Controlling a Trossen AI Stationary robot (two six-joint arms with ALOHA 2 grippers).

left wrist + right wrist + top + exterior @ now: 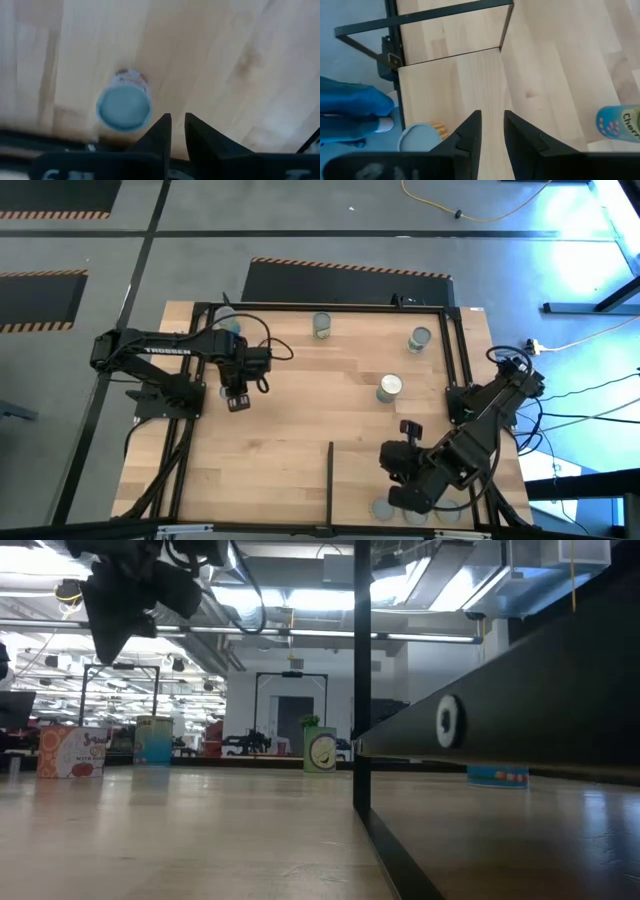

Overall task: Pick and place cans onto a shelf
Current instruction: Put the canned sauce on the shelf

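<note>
Narrowly parted left end effector (172, 131) fingers empty above can (124, 106); right end effector (492, 130) likewise, shelf cans half-hidden

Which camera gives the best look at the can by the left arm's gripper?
The left wrist view: the can shows its whole round top there, beside the left gripper. The high view shows only a sliver of it. I cannot pick it out in the low or right wrist views.
</note>
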